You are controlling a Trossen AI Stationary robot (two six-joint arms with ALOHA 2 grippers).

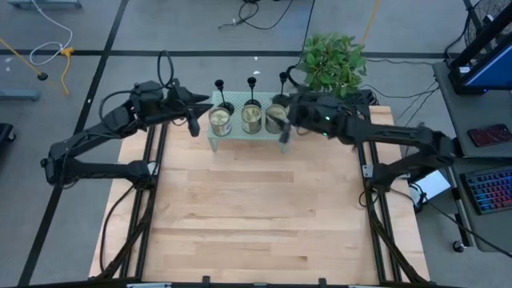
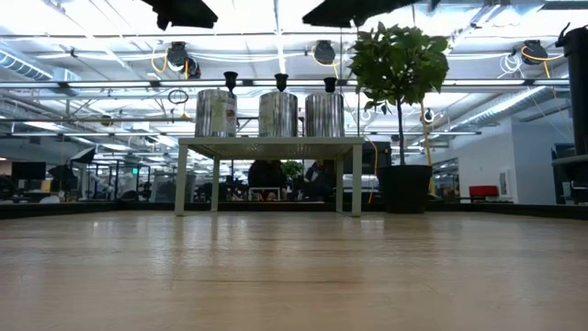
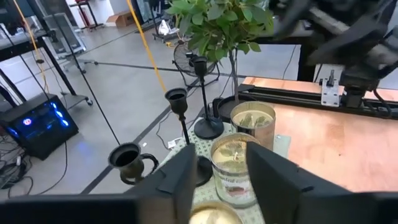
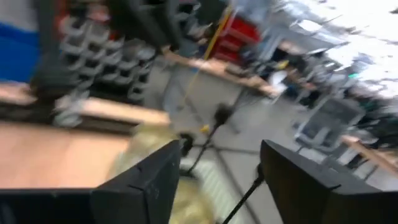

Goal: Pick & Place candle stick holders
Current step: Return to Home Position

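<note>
From here I judge all three candle stick holders (image 3: pixel 176 99) to be standing on the small shelf (image 2: pixel 271 142), in a row behind the three jars (image 2: pixel 277 114) along its far edge, so the placing looks done. The left gripper (image 3: pixel 222 155) hovers at the shelf's left end and the right gripper (image 4: pixel 221 155) at its right end. Both have their jaws partly open and empty, which suits pulling back home without snagging a stem.

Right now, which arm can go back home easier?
Left, probably. The left gripper, open, hangs just off the shelf; the right gripper is over a jar, close to the holders.
</note>
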